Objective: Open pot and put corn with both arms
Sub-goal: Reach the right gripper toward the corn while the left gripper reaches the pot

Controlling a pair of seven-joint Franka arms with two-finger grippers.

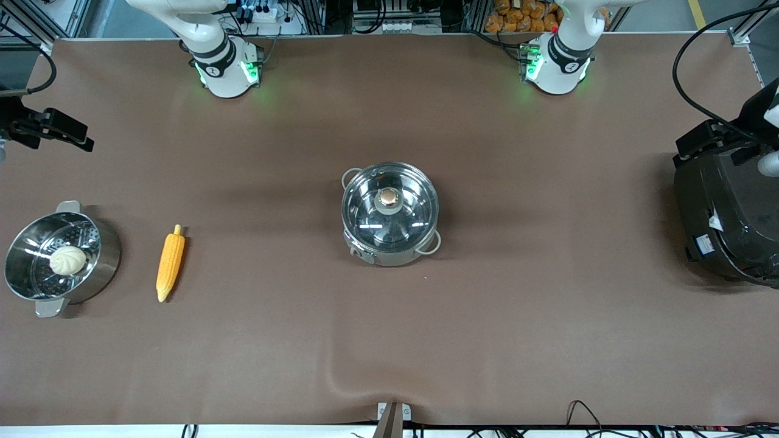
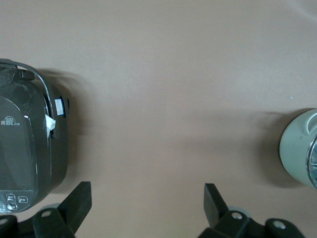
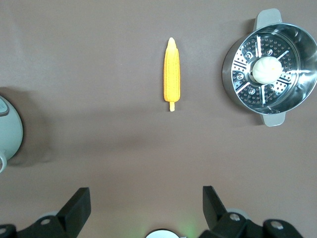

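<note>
The pot [image 1: 390,214] stands at the table's middle with its glass lid [image 1: 389,210] and knob [image 1: 387,198] on. Its edge shows in the left wrist view [image 2: 298,148] and in the right wrist view [image 3: 9,133]. The corn [image 1: 170,263] lies on the cloth toward the right arm's end, and shows whole in the right wrist view [image 3: 171,74]. My right gripper [image 3: 146,194] is open and empty, held high at that end of the table [image 1: 73,137]. My left gripper [image 2: 147,192] [image 1: 700,143] is open and empty, up beside the black cooker.
A steel steamer pot [image 1: 104,255] holding a white bun [image 1: 67,260] stands beside the corn at the right arm's end; both show in the right wrist view [image 3: 229,74], bun [image 3: 267,68]. A large black cooker [image 1: 724,225] sits at the left arm's end [image 2: 25,144].
</note>
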